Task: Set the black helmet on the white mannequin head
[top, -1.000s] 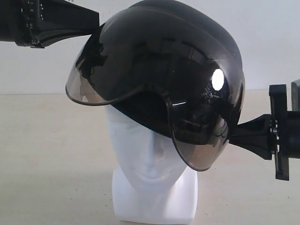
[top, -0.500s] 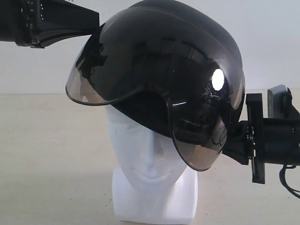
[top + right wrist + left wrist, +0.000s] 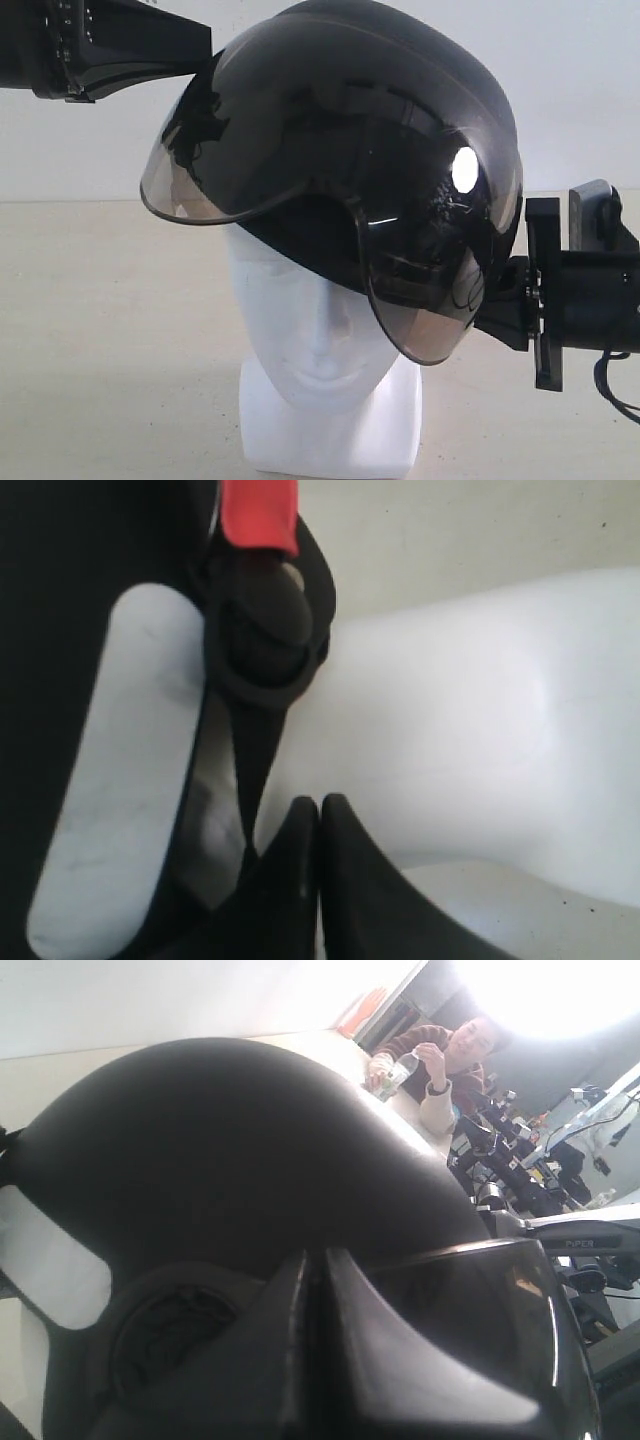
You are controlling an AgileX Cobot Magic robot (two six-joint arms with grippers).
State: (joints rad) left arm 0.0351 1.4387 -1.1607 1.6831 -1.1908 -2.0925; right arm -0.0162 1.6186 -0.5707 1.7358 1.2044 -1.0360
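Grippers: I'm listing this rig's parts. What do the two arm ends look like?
Both are matte black. The left gripper and right gripper each taper to a narrow wedge of two fingers. A flat plate sits behind the right one, and a black cable loops beneath it.

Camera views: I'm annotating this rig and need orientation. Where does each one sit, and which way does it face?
Exterior: off the arms, facing the head's face, helmet tilted on it; left gripper and right gripper reach in from the sides.
Left wrist: on the left arm, looking along its shut fingers at the helmet's shell, a room beyond.
Right wrist: on the right arm, looking along its shut fingers at the head and the red buckle.
Shared: exterior and right wrist both show helmet and head.
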